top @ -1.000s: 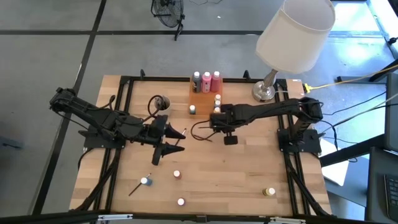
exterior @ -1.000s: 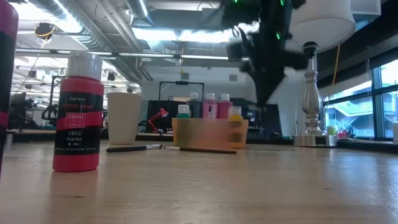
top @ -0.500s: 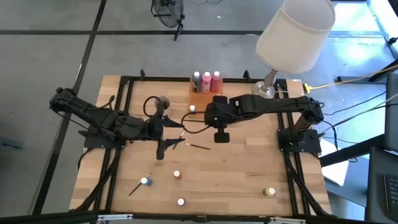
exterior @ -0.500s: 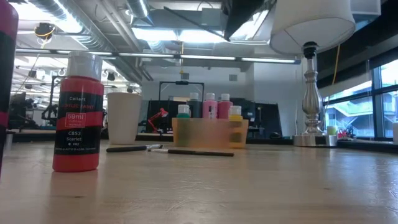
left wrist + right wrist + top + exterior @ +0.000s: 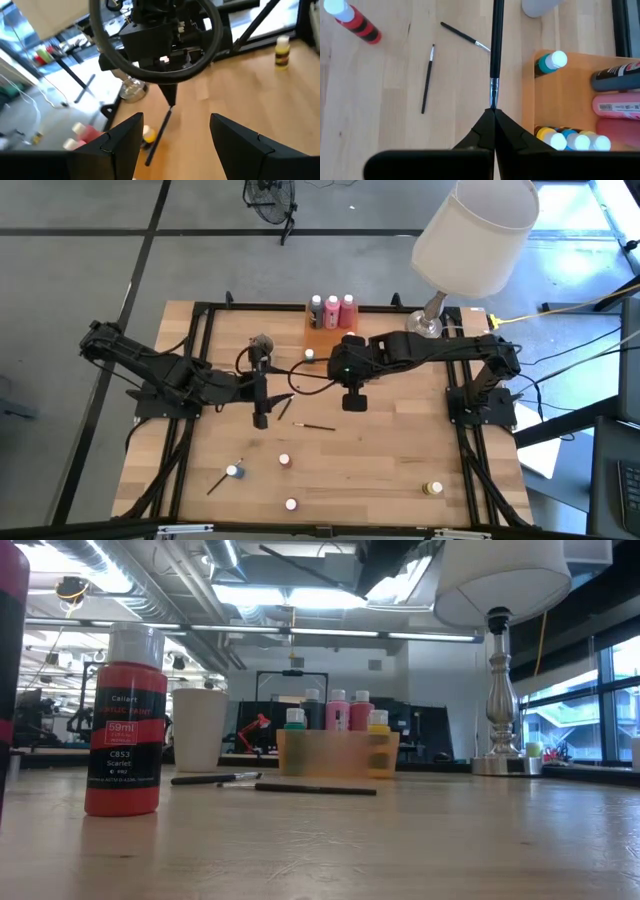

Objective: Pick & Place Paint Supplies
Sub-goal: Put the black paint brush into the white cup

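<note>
The right gripper [image 5: 493, 114] hangs above the middle of the table [image 5: 380, 465], just in front of the orange tray [image 5: 322, 339], its fingers pinched tight on the bristle end of a thin dark paintbrush [image 5: 495, 45]; the handle sticks straight out ahead of the fingertips, over the bare wood beside the tray's near corner. From the left arm's side that same brush shows as a dark stick slanting down from the right arm's tip. The left gripper [image 5: 175, 132] sits a little left of centre, pointed toward the right arm, its two fingers spread apart with nothing between them. Two more brushes lie flat on the wood: one short brush [image 5: 317, 426] between the two arms and nearer the front, and another [image 5: 283, 407] just beside the left gripper's tip. Inside the tray stand three taller bottles [image 5: 333, 310] along the back, with small pots [image 5: 567, 140] crowded at one end and a teal pot [image 5: 551, 62] near the tray's edge. A white cup [image 5: 200, 728] stands left of the tray. Toward the front edge, well apart from both grippers, are a red pot [image 5: 285, 461], a blue-topped pot [image 5: 233, 471] with a brush [image 5: 216, 482] touching it, another pot [image 5: 291, 504], and a yellow pot [image 5: 432, 489] off to the right. A lamp [image 5: 470, 240] stands at the back right corner.
</note>
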Motion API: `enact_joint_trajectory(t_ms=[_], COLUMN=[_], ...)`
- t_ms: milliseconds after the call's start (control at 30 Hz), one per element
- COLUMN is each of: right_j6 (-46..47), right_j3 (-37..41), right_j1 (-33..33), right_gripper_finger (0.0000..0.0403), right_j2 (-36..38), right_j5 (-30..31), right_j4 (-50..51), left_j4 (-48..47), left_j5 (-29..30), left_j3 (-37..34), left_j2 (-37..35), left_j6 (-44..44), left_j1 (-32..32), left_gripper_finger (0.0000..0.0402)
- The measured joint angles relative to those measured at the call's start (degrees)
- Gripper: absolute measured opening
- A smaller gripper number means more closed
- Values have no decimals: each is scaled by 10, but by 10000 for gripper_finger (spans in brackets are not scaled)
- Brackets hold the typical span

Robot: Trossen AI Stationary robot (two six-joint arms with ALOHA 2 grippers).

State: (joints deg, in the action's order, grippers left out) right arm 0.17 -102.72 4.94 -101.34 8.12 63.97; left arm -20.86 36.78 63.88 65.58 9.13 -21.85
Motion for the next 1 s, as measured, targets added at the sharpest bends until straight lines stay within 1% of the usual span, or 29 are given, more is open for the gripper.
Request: enact_joint_trajectory(t_ms=[200, 333, 433, 600, 700, 800, 900, 1000], right_j6=[14, 23, 26, 40, 54, 68, 81, 90], right_j3=[0, 0, 0, 0, 0, 0, 0, 0], right_j1=[-6, -14, -20, -28, -34, -39, -45, -46], right_gripper_finger=[0, 0, 0, 0, 0, 0, 0, 0], right_j2=[0, 0, 0, 0, 0, 0, 0, 0], right_j5=[-23, -26, -39, -62, -83, -90, -114, -129], right_j4=[-24, -26, -30, -48, -68, -86, -104, -118], left_j4=[-8, -14, -19, -23, -21, -21, -19, 2], left_j5=[32, 50, 82, 149, 166, 186, 207, 233], left_j3=[0, 0, 0, 0, 0, 0, 0, 0], left_j2=[13, 21, 24, 34, 42, 56, 67, 79], left_j6=[83, 133, 184, 299, 357, 401, 433, 456], left_j1=[0, 0, 0, 0, 0, 1, 7, 20], left_gripper_finger=[226, 226, 226, 226, 226, 226, 226, 226])
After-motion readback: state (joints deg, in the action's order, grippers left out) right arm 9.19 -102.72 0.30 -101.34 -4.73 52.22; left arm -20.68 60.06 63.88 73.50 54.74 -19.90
